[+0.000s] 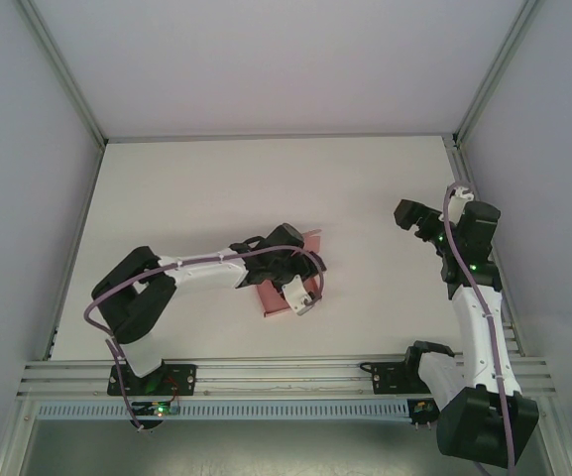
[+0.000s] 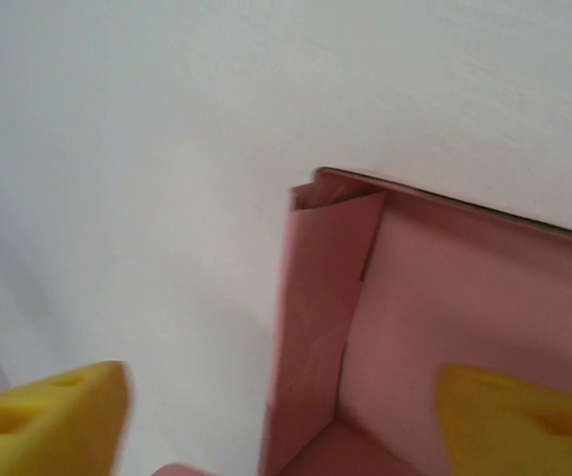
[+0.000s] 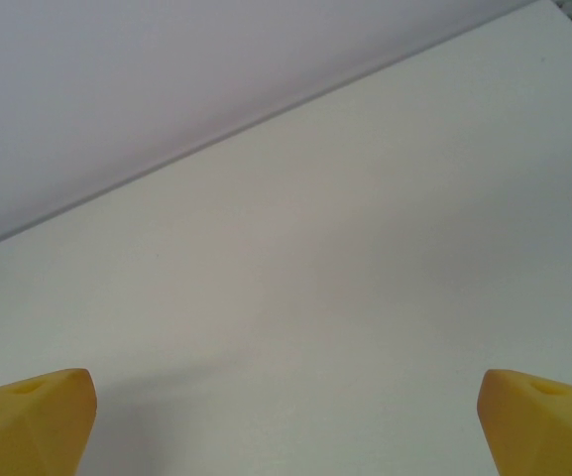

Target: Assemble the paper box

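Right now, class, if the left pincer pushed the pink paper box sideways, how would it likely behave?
The paper box would probably slide: it looks thin and light on the smooth table. Its upright wall would likely flex, since the corner fold sits loose. Flat-bottomed, it should not roll.

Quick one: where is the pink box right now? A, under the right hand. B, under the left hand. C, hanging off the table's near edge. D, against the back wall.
B: the box lies mid-table beneath the left hand, whose open fingers straddle one of its walls, while the right hand hovers over bare table.
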{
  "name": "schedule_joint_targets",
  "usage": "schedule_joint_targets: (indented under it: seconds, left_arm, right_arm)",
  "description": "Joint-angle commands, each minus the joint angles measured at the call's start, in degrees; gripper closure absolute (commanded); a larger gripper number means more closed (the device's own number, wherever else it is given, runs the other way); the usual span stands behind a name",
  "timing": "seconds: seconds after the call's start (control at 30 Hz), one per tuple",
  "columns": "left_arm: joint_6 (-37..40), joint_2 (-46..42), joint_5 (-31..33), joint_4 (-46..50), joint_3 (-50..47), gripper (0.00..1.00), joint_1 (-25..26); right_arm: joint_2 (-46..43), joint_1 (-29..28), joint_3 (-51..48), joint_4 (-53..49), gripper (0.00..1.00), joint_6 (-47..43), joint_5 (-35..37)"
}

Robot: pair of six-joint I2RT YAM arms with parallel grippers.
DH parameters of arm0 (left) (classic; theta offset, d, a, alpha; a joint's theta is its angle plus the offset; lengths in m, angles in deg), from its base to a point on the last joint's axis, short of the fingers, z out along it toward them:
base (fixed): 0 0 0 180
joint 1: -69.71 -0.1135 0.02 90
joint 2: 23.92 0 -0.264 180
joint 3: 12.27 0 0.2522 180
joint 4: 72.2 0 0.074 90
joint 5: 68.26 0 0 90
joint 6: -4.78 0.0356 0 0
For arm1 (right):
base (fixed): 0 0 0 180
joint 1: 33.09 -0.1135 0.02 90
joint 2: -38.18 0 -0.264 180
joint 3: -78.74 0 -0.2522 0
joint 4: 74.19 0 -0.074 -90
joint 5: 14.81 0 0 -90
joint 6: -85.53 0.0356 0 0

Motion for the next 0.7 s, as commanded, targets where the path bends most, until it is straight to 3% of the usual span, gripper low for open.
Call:
schedule_joint_targets:
  seconds: [0.0,0.1,0.2,0.27,0.33,0.5,0.6,0.67]
  left_arm:
    - [-6.70,-3.94,-2.45,3.72,2.57,0.00,1.02]
    - [-13.16,-7.40,-4.00,3.99,4.18,0.00,1.04]
    - [-26.90,-10.71,-3.19,2.35,8.41,0.00,1.06]
    - [-39.04,-12.08,1.58,-0.56,12.29,0.00,1.08]
    - [-55.78,-12.73,10.90,-1.79,17.50,0.00,0.91]
    - [-101.65,-14.92,36.47,8.44,25.12,0.00,-4.87]
    - [-121.59,-19.43,39.43,18.56,22.40,0.00,-11.71]
    - [-126.46,-23.27,37.93,21.30,17.55,0.00,-15.18]
  right_arm:
    - [0.22,-0.58,-0.16,-2.53,0.02,-2.39,-0.67]
    - [0.40,-1.67,0.10,-2.73,0.02,-3.81,-1.29]
    - [1.59,-4.60,1.29,-2.88,0.02,-7.14,-2.75]
    - [3.27,-7.21,2.65,-2.64,0.02,-11.88,-5.33]
    - [5.50,-10.18,4.26,-1.98,0.02,-17.08,-10.49]
    - [14.05,-13.84,8.52,2.40,0.02,-23.87,-21.18]
    - [19.52,-16.15,12.05,2.27,0.02,-29.47,-28.07]
    - [23.41,-17.82,15.70,-3.61,0.02,-37.10,-30.02]
